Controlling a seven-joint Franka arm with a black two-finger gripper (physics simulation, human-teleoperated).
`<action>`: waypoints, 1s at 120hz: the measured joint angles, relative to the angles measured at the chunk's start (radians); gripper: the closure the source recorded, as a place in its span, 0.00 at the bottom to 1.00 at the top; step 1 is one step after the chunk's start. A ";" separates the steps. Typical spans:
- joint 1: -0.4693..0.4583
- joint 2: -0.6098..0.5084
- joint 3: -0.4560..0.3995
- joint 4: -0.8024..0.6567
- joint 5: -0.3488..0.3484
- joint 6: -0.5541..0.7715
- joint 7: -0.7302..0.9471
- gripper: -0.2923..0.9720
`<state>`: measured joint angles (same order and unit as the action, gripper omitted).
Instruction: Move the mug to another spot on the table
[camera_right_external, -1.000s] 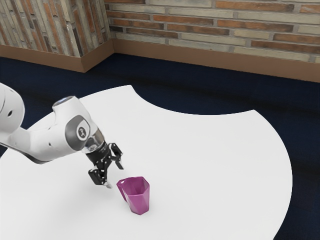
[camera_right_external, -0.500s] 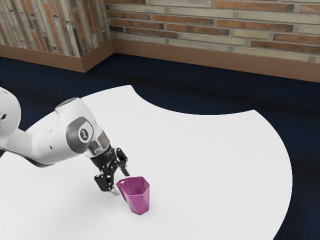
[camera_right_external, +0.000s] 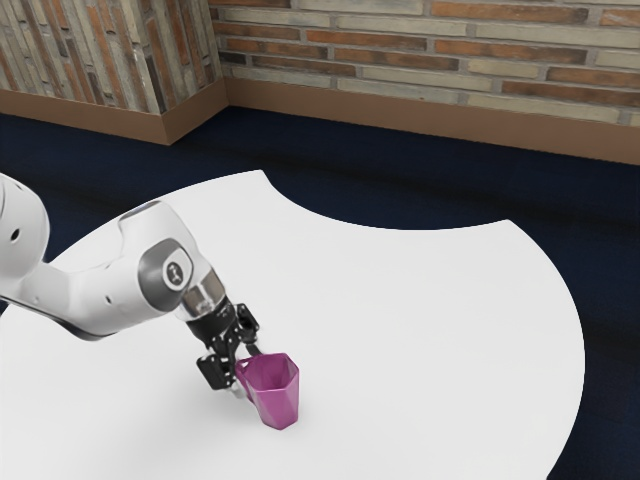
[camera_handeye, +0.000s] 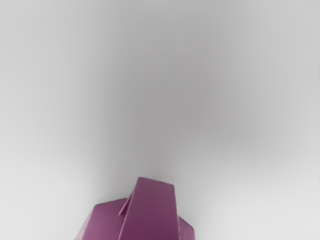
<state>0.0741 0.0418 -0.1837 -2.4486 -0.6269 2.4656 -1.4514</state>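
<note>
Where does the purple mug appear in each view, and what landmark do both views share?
Exterior view: the mug stands on the table's near part, left of centre, beside the gripper.
Wrist view: the mug sits close under the hand, table beyond it.
Shared landmark: the white table under the mug.

The arm (camera_right_external: 70, 290) is built of glossy white links, thick and rounded, with smooth shells. A round grey cap (camera_right_external: 165, 272) bearing a small dark mark covers one joint. Past it comes a silvery wrist ring (camera_right_external: 200, 298), then the black tool (camera_right_external: 234, 366) with two short fingers.
</note>
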 joint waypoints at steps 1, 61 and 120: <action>0.001 0.000 -0.001 0.000 0.000 0.000 -0.001 0.28; -0.016 0.011 -0.017 0.000 0.010 -0.001 -0.025 0.58; -0.030 -0.058 -0.006 0.003 0.018 -0.027 -0.019 0.78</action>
<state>0.0444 -0.0162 -0.1897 -2.4457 -0.6087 2.4384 -1.4705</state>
